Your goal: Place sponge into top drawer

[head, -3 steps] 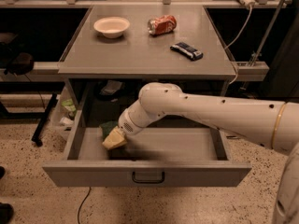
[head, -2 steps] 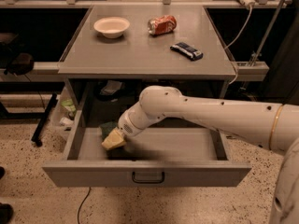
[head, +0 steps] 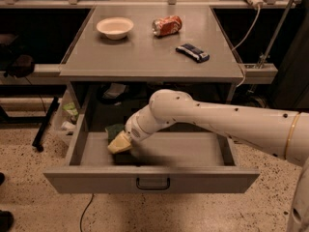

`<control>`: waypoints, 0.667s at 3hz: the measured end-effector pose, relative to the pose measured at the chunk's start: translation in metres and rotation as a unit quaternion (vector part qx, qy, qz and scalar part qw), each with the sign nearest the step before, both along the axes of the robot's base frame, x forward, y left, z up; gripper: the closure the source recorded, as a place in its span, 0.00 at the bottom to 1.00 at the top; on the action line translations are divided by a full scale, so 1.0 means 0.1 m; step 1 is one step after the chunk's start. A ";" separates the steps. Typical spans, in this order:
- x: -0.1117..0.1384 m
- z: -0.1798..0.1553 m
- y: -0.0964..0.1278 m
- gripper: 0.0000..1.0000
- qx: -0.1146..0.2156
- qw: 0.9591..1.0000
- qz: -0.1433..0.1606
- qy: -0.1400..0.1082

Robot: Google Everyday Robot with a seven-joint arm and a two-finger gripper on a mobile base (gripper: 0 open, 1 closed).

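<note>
The top drawer (head: 207, 180) is pulled wide open below the grey table, its dark handle (head: 152, 183) facing me. My white arm reaches in from the right, and my gripper (head: 120, 143), pale yellow at its tip, is low inside the drawer's left part, near the bottom. The sponge (head: 114, 129) shows as a dark green patch right at the gripper's tip, on its far side. Its yellow foam cannot be told apart from the gripper. I cannot tell whether it is held or lying on the drawer bottom.
On the table top (head: 145, 57) stand a white bowl (head: 115, 27), a crushed red can (head: 166, 25) and a dark blue wrapped bar (head: 192, 52). Bottles and clutter (head: 69, 117) sit on the floor left of the drawer. Cables hang at the right (head: 248, 30).
</note>
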State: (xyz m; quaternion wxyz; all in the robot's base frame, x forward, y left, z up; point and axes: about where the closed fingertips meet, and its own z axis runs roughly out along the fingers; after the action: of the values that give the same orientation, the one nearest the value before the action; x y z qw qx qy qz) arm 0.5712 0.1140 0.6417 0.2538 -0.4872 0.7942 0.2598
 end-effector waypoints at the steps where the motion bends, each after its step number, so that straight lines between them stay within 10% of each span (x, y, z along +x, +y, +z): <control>1: 0.02 0.05 -0.09 0.00 -0.002 1.000 0.002 -0.006; 2: 0.03 0.10 -0.19 0.00 -0.006 1.000 0.001 -0.010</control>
State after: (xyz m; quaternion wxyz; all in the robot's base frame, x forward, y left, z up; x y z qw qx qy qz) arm 0.5743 0.0951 0.6517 0.2587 -0.4925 0.7923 0.2504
